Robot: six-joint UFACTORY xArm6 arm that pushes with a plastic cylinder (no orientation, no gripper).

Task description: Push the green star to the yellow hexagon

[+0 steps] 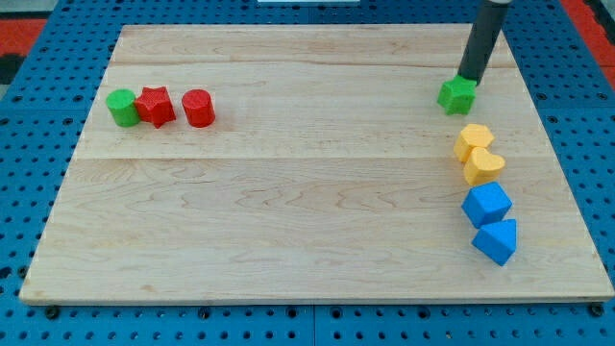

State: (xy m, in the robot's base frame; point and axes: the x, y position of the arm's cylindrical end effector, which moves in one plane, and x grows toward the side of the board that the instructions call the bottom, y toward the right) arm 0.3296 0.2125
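Nearest the view's bottom, at the right of the board (288,240), lie two blue blocks: one (497,241) with a pointed lower end, touching a blockier one (486,204) above it. Above those sit two yellow blocks in contact, a heart-like one (482,165) and the hexagon (473,140). Farther up, near but apart from the hexagon, is the green star (457,94), small and bright, its points hard to make out. My tip (469,79) touches the star's top edge; the rod has no jaws and holds nothing, and its upper part is cut off by the frame. Far left sit a green cylinder (122,107), red star (155,106) and red cylinder (198,108) in a row.
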